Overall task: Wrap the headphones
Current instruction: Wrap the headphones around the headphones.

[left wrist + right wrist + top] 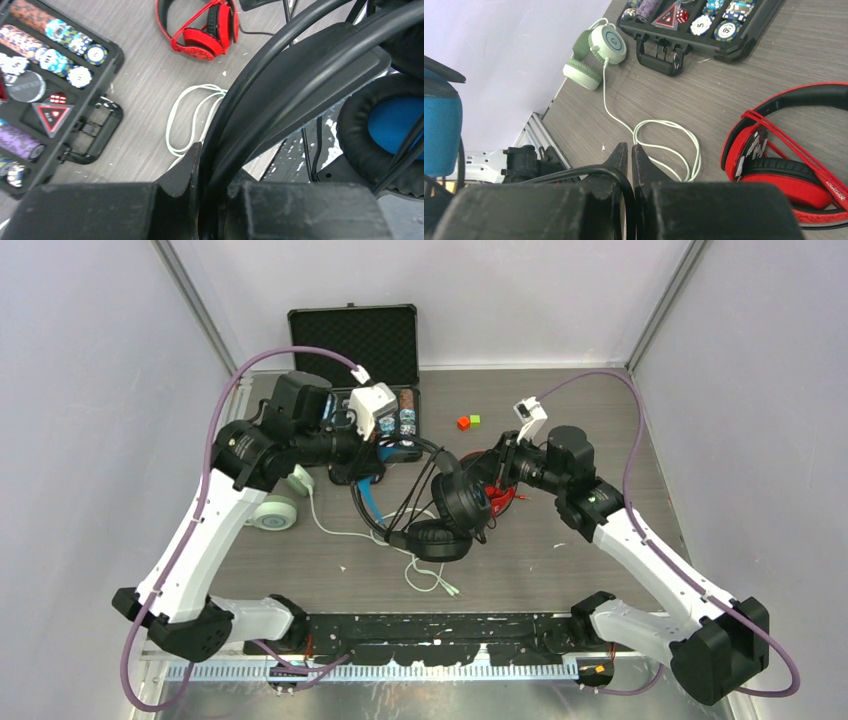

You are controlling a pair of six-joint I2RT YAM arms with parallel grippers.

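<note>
1. The left gripper (pixel 215 202) is clamped tight on the curved black plastic headband (pixel 305 75) of the black over-ear headphones with blue inner padding (pixel 452 512); the band runs straight out from between its fingers, and a blue-centred ear cushion (pixel 395 120) hangs just beyond, off to one side; this grip looks meant to hold the set up off the grey wood-grain table (pixel 600 570), so a lead can pass round it.
2. The right gripper (pixel 630 170) is narrowed to a slit with the thin black cable (pixel 569 173) pinched in it; the cable leads off to one side of the fingers, toward the blue padding; I judge this the winding arm, with the pinch there to draw the lead taut.
3. From above, the two grippers face each other with the black headphones between them; how many turns are on, I cannot tell.
4. The red over-ear headphones (pixel 784 182) lie just beside the right gripper, red lead drawn across band and cup, so probably done; the pale mint-green and white headphones (pixel 596 50) lie well ahead of it, lead loose on the table, so not yet wrapped.
5. An open black case of poker chips (pixel 724 50) sits further ahead; it seems no part of the job.
</note>
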